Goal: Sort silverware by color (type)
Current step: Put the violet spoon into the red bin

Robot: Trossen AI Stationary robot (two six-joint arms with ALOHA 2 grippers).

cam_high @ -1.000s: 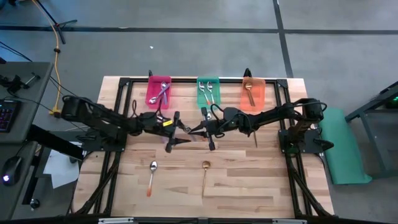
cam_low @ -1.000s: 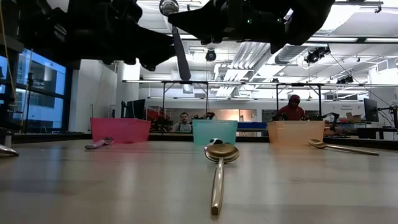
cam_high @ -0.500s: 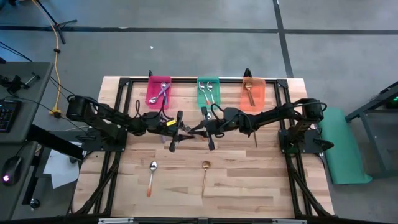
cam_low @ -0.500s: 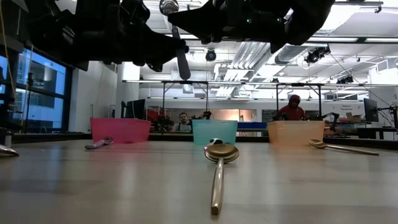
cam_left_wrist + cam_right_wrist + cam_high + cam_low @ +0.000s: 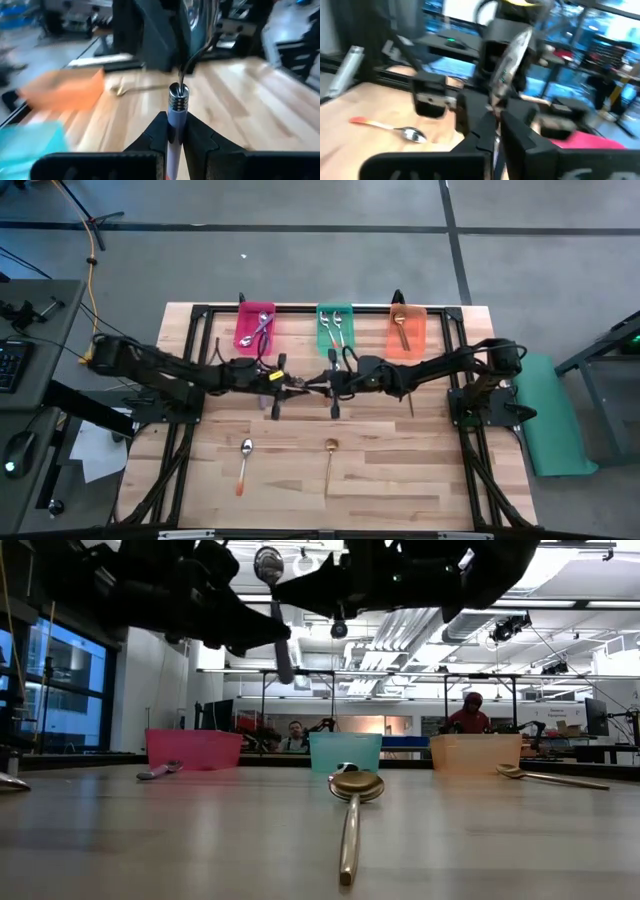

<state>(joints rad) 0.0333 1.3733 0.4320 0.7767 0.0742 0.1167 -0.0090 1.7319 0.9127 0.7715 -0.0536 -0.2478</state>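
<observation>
We see both arms meeting above mid-table. The left gripper [image 5: 170,131] pinches the purple-handled spoon [image 5: 177,102] by its handle; the right gripper [image 5: 494,131] is pressed on its neck below the bowl. Two spoons [image 5: 245,461] lie nearer. We read no writing.

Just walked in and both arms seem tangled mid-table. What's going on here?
The two arms meet above the table's middle, passing one purple-handled spoon between them. The left gripper has its jaws shut on the handle, while the right gripper grips the bowl end. Sorted spoons already lie in the red bin, teal bin and orange bin. An orange-handled spoon and a gold spoon wait on the table.
</observation>
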